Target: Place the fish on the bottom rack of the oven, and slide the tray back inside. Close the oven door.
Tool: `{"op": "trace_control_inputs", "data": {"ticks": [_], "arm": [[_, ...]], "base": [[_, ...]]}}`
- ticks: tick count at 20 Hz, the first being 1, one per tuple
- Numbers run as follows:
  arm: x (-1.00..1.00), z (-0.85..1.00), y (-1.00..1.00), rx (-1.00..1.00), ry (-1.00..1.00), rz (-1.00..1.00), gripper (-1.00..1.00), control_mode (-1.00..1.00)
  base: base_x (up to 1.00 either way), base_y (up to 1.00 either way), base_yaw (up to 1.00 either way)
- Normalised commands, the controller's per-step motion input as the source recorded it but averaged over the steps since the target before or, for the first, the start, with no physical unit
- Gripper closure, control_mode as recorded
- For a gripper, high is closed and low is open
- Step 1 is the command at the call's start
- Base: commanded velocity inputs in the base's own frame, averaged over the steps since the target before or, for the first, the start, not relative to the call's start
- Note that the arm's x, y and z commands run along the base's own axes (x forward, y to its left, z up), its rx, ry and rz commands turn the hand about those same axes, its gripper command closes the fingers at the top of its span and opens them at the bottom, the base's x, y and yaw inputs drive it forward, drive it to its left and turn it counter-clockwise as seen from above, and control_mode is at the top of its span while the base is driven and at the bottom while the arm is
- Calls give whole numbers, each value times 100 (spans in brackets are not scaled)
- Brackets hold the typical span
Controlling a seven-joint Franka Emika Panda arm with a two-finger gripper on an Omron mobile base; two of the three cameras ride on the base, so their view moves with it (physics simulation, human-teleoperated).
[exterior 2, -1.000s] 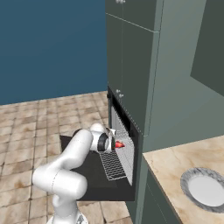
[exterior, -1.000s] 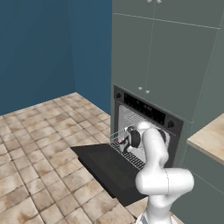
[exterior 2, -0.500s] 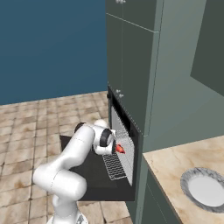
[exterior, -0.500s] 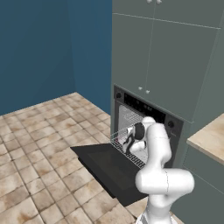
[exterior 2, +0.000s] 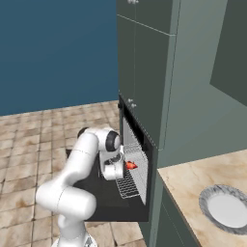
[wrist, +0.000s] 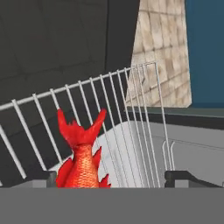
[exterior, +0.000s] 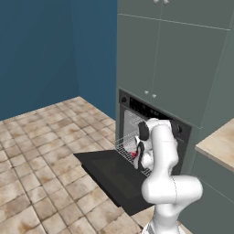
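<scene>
Hand view: claw (wrist: 109, 179) spread wide, fish (wrist: 82, 155) lying on bottom rack (wrist: 131, 109).

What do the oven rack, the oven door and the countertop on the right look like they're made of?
Bottom rack: thin, pale silvery rods in a grid, apparently metal wire with a light sheen. Oven door: flat, dark, faintly glossy panel, possibly glass or enamelled metal; the render leaves it open. Countertop: beige with mottled veining, looks like polished stone or a stone-look laminate.
</scene>
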Motion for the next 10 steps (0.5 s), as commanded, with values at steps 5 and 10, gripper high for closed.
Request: {"op": "trace_control_inputs", "data": {"ticks": [5, 10], "arm": [[-32, 100, 64, -13, -18, 4, -100, -100], [-24, 92, 94, -22, 2, 5, -100, -100]], "base": [[0, 0, 0], [0, 0, 0]]}}
